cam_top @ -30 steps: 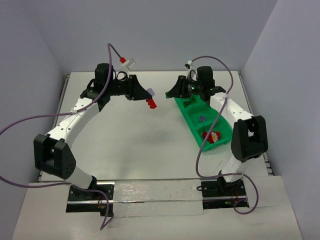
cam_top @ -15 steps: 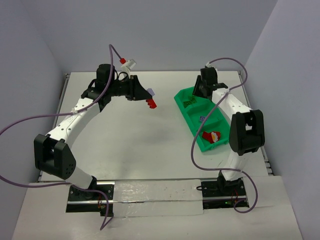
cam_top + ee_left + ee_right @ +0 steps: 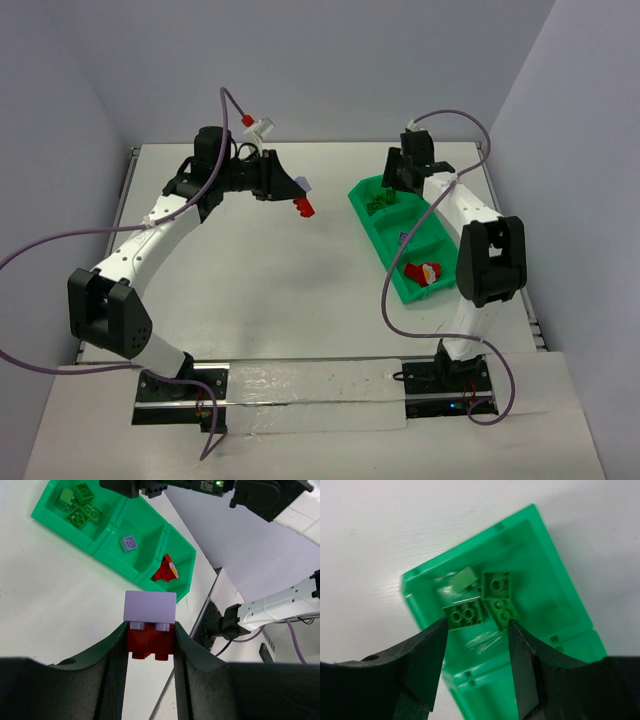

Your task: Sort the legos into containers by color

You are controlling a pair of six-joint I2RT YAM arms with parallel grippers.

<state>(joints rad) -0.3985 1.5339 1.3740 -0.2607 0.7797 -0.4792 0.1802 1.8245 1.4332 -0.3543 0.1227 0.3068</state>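
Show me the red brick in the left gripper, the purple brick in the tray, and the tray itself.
red brick point(image 3: 149, 641): left wrist view, its front face between the fingers.
purple brick point(image 3: 129, 543): left wrist view, its top.
tray point(image 3: 146, 529): left wrist view, floor of the middle compartment.

Right tool point(image 3: 477, 630) hangs above a bright green tray point(image 3: 535, 575) on a white surface point(image 3: 380, 530).

The tool's two dark fingers point(image 3: 425, 665) stand spread apart in the foreground with nothing held between them. Below them, the tray's end compartment holds a cluster of four green legos point(image 3: 495, 585), hollow undersides showing on three, with a paler one point(image 3: 465, 579) lying at the far edge of the group. A divider wall closes that compartment off from the next one, only partly in frame.
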